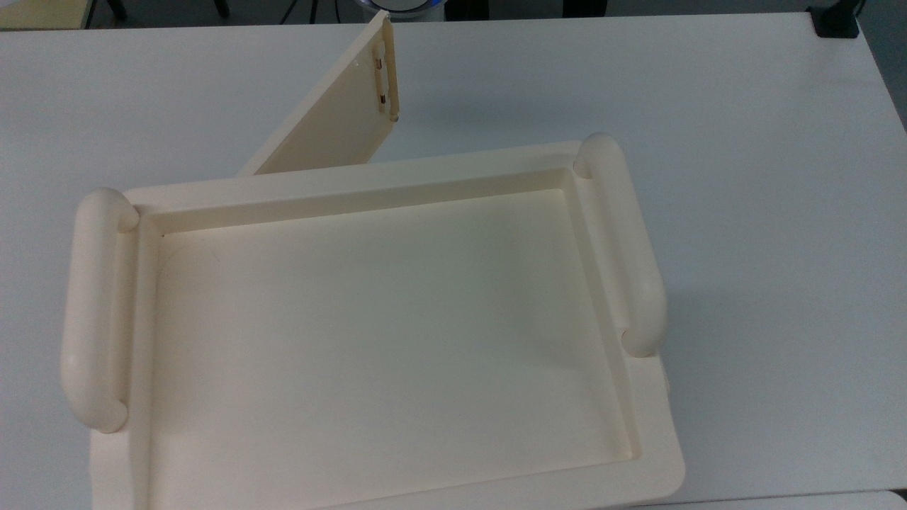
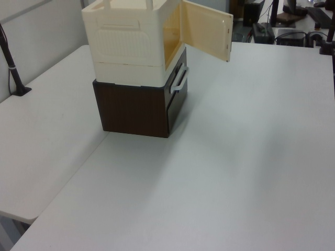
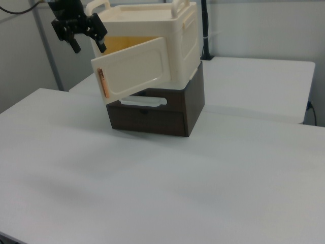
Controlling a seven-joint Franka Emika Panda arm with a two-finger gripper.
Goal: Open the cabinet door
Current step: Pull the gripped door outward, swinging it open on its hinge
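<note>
Above the swung-out cabinet door (image 3: 133, 72), pincer (image 3: 87, 47) spread apart, seemingly touching nothing

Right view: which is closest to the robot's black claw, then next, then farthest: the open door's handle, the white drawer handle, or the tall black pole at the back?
From the gripper, raised at the right view's upper left:
1. Door handle, on the cabinet door, just below the gripper.
2. Drawer handle, lower, on the brown box's front.
3. Black pole, behind the cabinet, to the right view's right.
</note>
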